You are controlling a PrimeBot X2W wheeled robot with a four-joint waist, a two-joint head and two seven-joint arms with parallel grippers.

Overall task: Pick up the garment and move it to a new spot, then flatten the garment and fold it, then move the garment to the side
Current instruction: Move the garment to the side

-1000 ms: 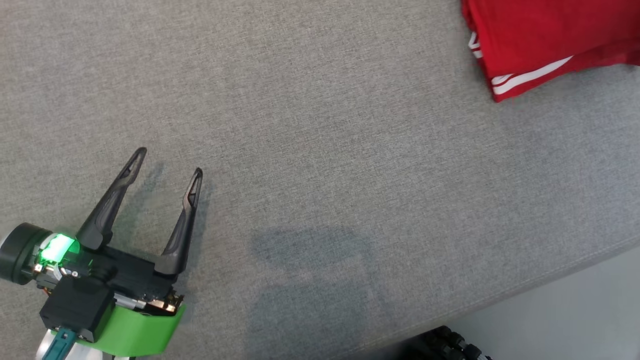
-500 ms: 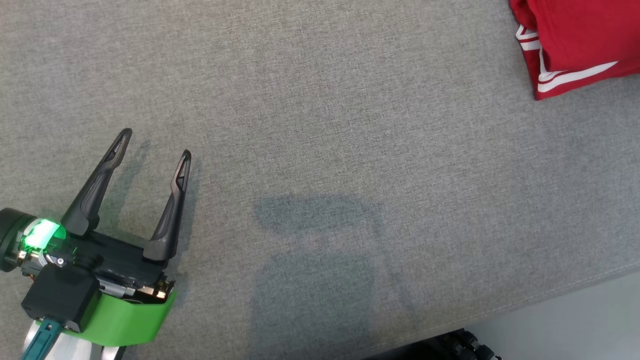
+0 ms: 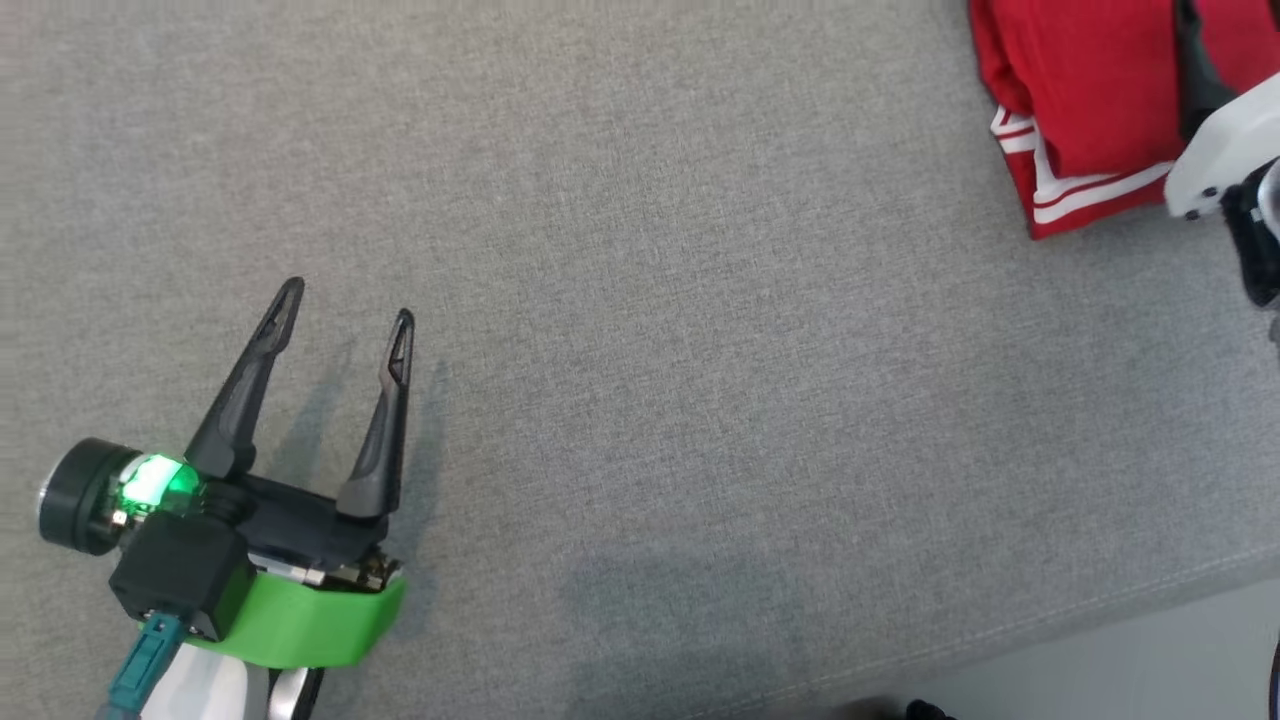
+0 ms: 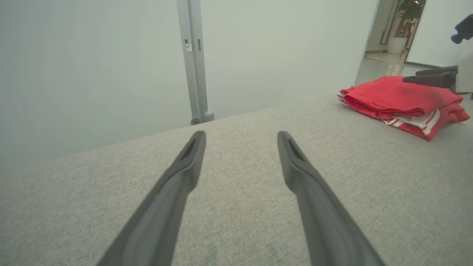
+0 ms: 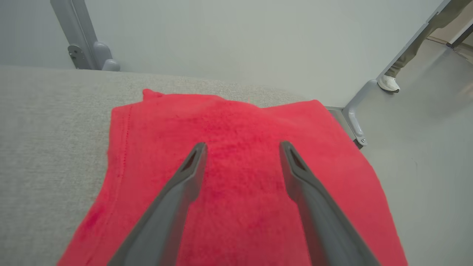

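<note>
- The garment (image 3: pixel 1080 110), red with white stripes, is seen folded at the far right of the grey table (image 3: pixel 700 300).
- The right gripper (image 5: pixel 242 146) is held directly over the garment, its jaws spread wide with nothing clasped between them.
- In the right wrist view, red cloth (image 5: pixel 236 122) is seen beneath and between both fingers; whether the tips touch it cannot be told.
- From the left wrist view, the right gripper's fingers (image 4: pixel 425 75) are seen level with the top of the pile (image 4: pixel 399 98), at its right end.
- The left gripper (image 3: pixel 346 302) is found at the near left, jaws likewise apart and empty, over bare table.
- The garment is placed well apart from the left gripper, far off to its right.
- A white shoe (image 5: pixel 388 84) is glimpsed on the floor beyond the table's far right corner.
</note>
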